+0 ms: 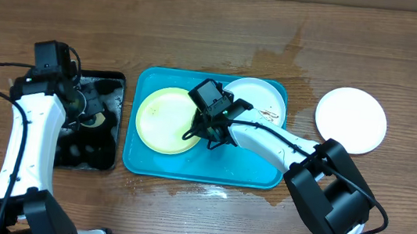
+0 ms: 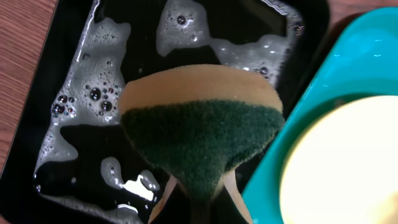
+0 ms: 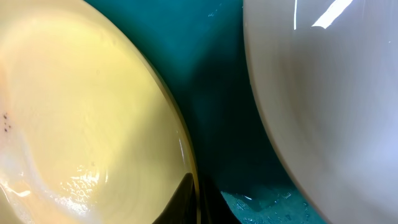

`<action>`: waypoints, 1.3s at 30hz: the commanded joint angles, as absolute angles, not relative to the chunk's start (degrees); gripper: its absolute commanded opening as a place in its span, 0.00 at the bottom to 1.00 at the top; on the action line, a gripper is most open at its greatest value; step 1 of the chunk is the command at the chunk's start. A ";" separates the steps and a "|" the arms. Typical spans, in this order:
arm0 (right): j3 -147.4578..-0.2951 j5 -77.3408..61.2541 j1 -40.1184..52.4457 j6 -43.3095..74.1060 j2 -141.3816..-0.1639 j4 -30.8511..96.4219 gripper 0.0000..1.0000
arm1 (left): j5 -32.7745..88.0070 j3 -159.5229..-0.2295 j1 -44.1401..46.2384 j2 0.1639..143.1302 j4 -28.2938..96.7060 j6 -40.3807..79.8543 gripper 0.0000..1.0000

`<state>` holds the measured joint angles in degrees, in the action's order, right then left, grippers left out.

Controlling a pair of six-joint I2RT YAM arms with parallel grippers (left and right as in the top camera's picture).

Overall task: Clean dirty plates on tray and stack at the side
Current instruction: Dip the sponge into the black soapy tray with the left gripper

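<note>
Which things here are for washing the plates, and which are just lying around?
For the job: blue tray, yellow plate, white plate on tray, white plate at the side, sponge, black soapy tray.
Just lying about: wet patch on the table.

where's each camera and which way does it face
Overhead: above the wooden table, facing down; left arm, right arm.
Left wrist: faces down at the green-yellow sponge over the foamy black rectangular tray; its fingers.
Right wrist: low between the round pale yellow plate and white plate; dark fingertips.
Wrist views share that yellow plate and the turquoise plastic tray.
</note>
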<state>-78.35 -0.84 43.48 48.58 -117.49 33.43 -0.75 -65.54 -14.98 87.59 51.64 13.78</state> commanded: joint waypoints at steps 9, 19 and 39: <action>-77.19 -0.08 43.40 47.99 -118.76 33.67 0.38 | -5.10 -61.95 -15.00 93.78 50.85 12.84 1.00; -77.19 1.74 43.40 48.03 -118.76 33.21 0.41 | -2.72 -64.40 -15.09 93.62 51.57 12.86 1.00; -77.21 2.94 44.77 46.41 -120.70 30.76 0.09 | 0.89 -66.46 -14.50 92.84 43.46 9.04 0.24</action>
